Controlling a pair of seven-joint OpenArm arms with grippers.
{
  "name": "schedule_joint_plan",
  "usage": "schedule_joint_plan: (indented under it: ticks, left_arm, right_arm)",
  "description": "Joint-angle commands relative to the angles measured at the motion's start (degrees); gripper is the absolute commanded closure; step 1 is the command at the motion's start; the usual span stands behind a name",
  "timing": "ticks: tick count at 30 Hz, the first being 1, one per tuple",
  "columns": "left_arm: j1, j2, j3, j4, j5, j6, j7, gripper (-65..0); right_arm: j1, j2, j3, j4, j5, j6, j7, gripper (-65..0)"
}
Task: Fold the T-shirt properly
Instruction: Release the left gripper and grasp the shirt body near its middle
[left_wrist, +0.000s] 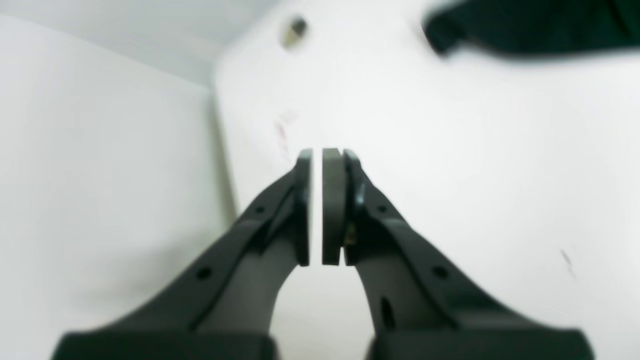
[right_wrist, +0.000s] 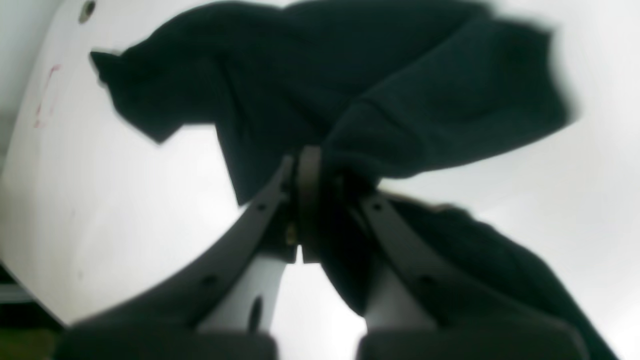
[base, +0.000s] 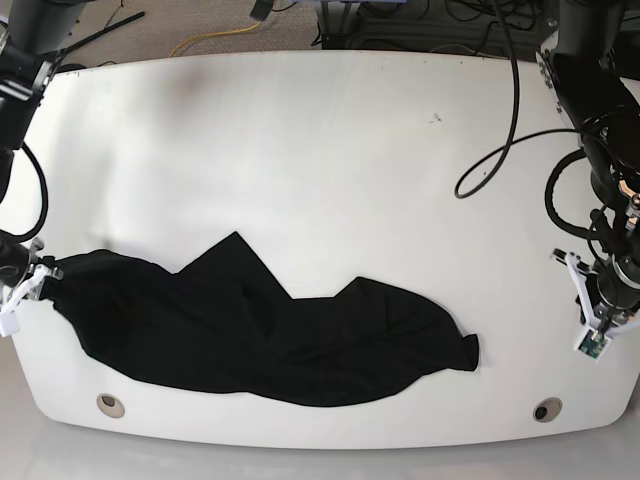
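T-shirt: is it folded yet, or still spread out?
Neither: the T-shirt lies crumpled in a long uneven strip on the table, one end pinched in the right claw.

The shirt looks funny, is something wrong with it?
Yes. The shirt lies crumpled in a long bunched strip near the table's front edge, not flat. The right claw pinches one end at the table's side; the left claw is shut on nothing, away from it.
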Motion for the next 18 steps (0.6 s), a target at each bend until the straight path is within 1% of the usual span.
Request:
schedule_joint_plan:
  ticks: [1,2,3,5,7,9,10,12,14,15,16,17,18]
  left_arm:
    - [3.98,2.29,-0.19,0.71,-0.27,-0.06,-0.88,-2.2]
    - [4.94,2.90,-0.19,0.71,-0.27,-0.06,-0.88,-3.3]
    - [6.44,4.13,-0.19,0.71,-0.27,-0.06,-0.88,-6.3]
    - [8.46,6.51,-0.01,0.71,-0.19,-0.06,-0.88,-13.6]
    - [9.60,8.97,0.52,0.44,0.08,-0.06,-0.88,-22.4]
    - [10.04,12.22,1.66,0.27,0.25,-0.06,-0.88,-30.1]
    - [10.13,13.28,2.10,0.18,0.25,-0.06,-0.88,-32.8]
    - [10.13,15.39,3.77,-0.96,0.34,-0.06,-3.65,-38.3]
    - [10.13,16.70,5.88,-2.90,0.34,-0.06,-6.38,-41.5]
    - [10.13,17.32,7.02,-4.04,0.25,0.51,-8.13,-43.2]
    - [10.04,17.85,8.08,-4.92,0.25,2.36,-9.72,-44.4]
    - [9.96,18.81,9.57,-6.41,0.25,5.09,-12.00,-46.5]
    - [9.87,19.43,10.63,-7.73,0.25,6.84,-13.67,-47.9]
  right_arm:
    - [-4.27,-0.52,3.22,2.61,1.16,0.31,0.89,0.0]
    - [-5.06,-0.96,3.75,3.14,1.07,0.31,0.89,0.0]
    - [-6.47,-1.58,4.36,4.28,0.99,0.31,0.89,0.0]
    - [-8.84,-2.81,5.07,6.22,0.72,0.31,0.89,0.0]
    - [-10.60,-3.60,5.15,7.62,0.63,0.31,0.89,0.0]
    - [-12.09,-4.30,5.15,8.41,0.63,0.31,0.98,0.0]
    - [-12.53,-4.57,5.15,8.59,0.63,0.31,0.98,0.0]
    - [-13.67,-5.09,5.15,8.59,0.63,0.40,1.15,0.0]
    - [-14.03,-5.80,5.15,8.59,0.63,0.40,1.24,0.0]
    - [-14.20,-6.06,5.15,8.59,0.55,0.40,1.24,0.0]
    - [-14.20,-6.06,5.15,8.50,0.55,0.40,1.24,0.0]
    - [-14.29,-6.06,5.15,8.41,0.55,0.40,1.24,0.0]
    - [-14.29,-6.06,5.15,8.41,0.55,0.40,1.24,0.0]
